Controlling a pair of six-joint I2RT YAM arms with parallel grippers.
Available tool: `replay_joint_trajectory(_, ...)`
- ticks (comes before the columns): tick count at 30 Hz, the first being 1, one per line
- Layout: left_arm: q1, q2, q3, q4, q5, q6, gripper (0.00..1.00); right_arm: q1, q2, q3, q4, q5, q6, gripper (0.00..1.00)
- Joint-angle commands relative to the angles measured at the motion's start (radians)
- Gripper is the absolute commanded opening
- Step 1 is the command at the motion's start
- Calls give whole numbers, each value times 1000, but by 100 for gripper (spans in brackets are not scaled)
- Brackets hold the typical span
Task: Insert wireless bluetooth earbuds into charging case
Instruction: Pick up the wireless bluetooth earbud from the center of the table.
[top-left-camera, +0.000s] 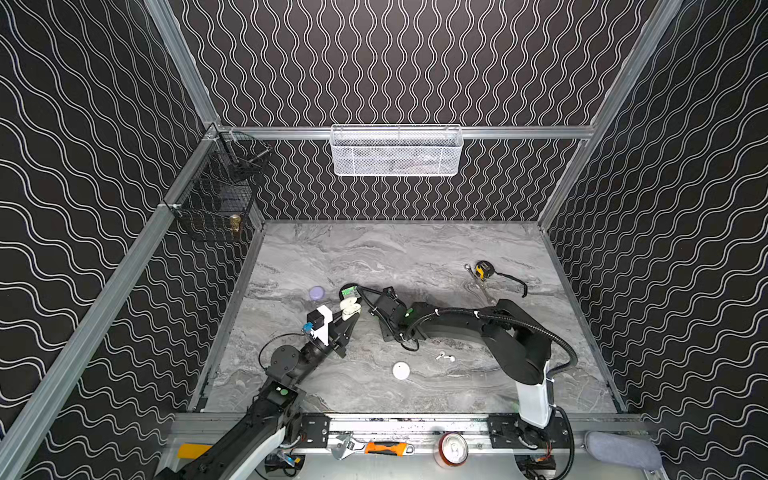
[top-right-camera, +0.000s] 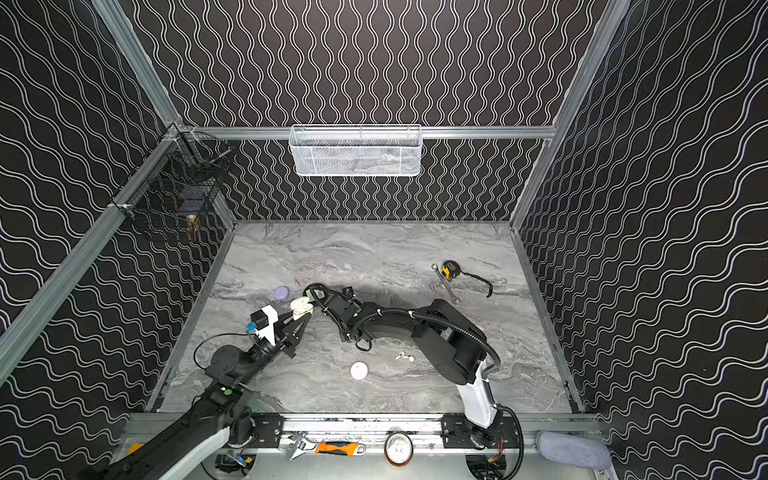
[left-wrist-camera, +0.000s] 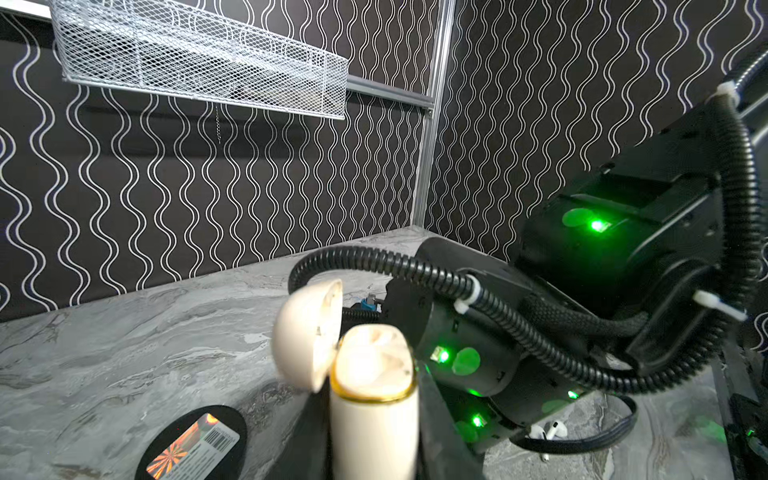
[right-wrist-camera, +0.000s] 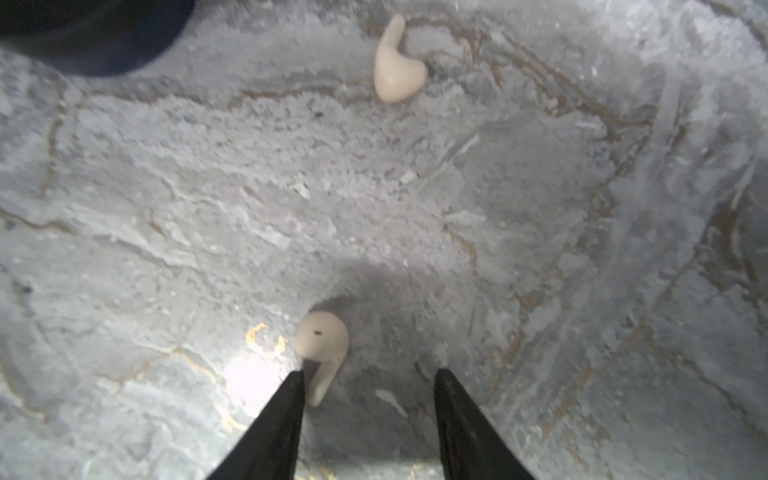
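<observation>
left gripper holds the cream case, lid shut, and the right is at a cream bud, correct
No: the lid is open, as the left wrist view shows. The left gripper holds the cream case, and the right gripper is at a cream bud.

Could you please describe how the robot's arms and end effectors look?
The left arm and right arm are black with white lower links and green lights. A ribbed black cable follows the right arm, fastened with white ties. The right end effector has slim, pointed black fingers.
</observation>
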Motion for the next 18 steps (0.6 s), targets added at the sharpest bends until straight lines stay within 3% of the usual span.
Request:
replay_joint_trajectory(1,0,-32,-43,-5,0,9,0,1,-13,-16,-18,18,13,50)
replay_joint_trajectory(10,1,-50,-45,-18,-6,8,0,-3,-25,-27,81,-68,-11,53)
replay_joint_trajectory(18,2,-57,-42,-27,-11,8,0,-19,48,55,47,-66,-8,52)
